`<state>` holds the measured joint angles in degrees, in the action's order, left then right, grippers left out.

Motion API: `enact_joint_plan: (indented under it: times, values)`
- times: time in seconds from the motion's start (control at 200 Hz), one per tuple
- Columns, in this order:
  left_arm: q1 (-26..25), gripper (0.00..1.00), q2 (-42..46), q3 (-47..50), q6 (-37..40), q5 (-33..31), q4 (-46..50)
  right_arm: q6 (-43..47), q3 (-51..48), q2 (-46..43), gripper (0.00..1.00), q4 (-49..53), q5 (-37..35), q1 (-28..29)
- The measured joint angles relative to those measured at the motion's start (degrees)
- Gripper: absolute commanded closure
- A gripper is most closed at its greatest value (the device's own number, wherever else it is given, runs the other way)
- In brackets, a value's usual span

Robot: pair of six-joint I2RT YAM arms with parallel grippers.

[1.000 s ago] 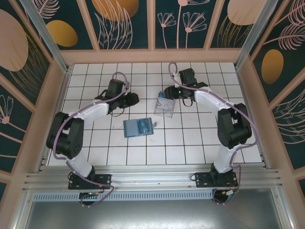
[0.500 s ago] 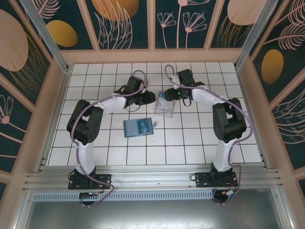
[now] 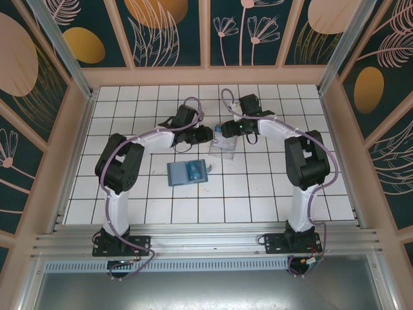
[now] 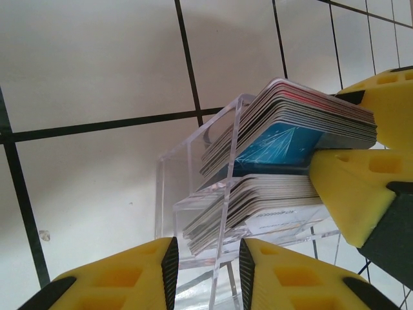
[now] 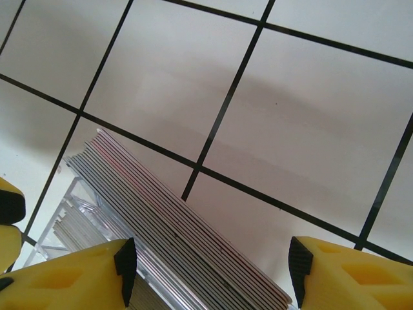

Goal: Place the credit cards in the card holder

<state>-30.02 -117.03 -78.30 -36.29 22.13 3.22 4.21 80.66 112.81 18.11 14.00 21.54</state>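
— So, your tools?
— My right tool [image 5: 210, 255] gapes astride the thin plastic credit cards [image 4: 290, 123] in the clear acrylic tray [image 4: 173, 187]; my left tool [image 4: 205, 248], narrowly parted, holds nothing.
— The dark teal card holder [image 3: 188, 172]?
— Open on the white tiled bench [image 3: 258, 187].

I see a clear plastic tray [image 3: 223, 150] [image 4: 227, 194] standing on the white tiled floor [image 3: 258, 194], slightly right of centre, with teal patterned wall panels [image 3: 168, 32] beyond.
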Motion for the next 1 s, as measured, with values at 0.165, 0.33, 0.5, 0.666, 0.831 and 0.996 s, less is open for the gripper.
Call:
enact_joint_plan:
  times: [0.165, 0.33, 0.5, 0.666, 0.831, 0.996]
  values:
    - [-0.33, 0.66, -0.04, 0.61, -0.02, 0.20, -0.02, 0.00, 0.42, 0.37, 0.33, 0.02, -0.09, 0.20]
    - [-0.55, 0.66, -0.07, 1.42, -0.02, 0.42, -0.02, -0.02, 0.57, 0.50, 0.34, 0.02, -0.09, 0.20]
    - [-0.52, 0.66, -0.52, 2.29, -0.02, 1.09, -1.11, -0.04, 0.59, 0.50, 0.36, 0.02, -0.28, 0.20]
    - [-0.52, 0.66, -0.52, 2.95, 0.00, 1.44, -2.21, -0.04, 0.61, 0.50, 0.37, 0.02, -0.33, 0.20]
    - [-0.52, 0.66, -0.50, 3.63, 0.00, 1.51, -3.34, -0.07, 0.61, 0.50, 0.38, 0.02, -0.44, 0.20]
    - [-0.52, 0.66, -0.35, 4.55, 0.00, 1.64, -4.72, -0.22, 0.61, 0.48, 0.39, 0.00, -0.46, 0.13]
